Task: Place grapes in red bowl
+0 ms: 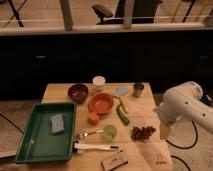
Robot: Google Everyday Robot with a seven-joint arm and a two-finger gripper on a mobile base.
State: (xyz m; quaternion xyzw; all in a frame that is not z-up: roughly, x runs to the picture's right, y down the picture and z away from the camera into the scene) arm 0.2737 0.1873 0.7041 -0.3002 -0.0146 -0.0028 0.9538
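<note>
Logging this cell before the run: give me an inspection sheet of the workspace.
Surface: wooden table, crowded.
Job's things: grapes near the table's right edge; red bowl mid-table, no grapes in it.
Clutter: green tray holding a sponge, maroon bowl, green cup, can, cucumber.
Grippers: gripper at the table's right edge, right of the grapes, apart from them.
Cables: dark cable on the floor at right.
Surroundings: office chair behind a railing.

The white arm (pixel 186 102) comes in from the right edge, its bulky rounded joint bent so that the last link points down. The gripper (pixel 165 131) hangs below that joint, pale and upright, low on the right side of the view.
</note>
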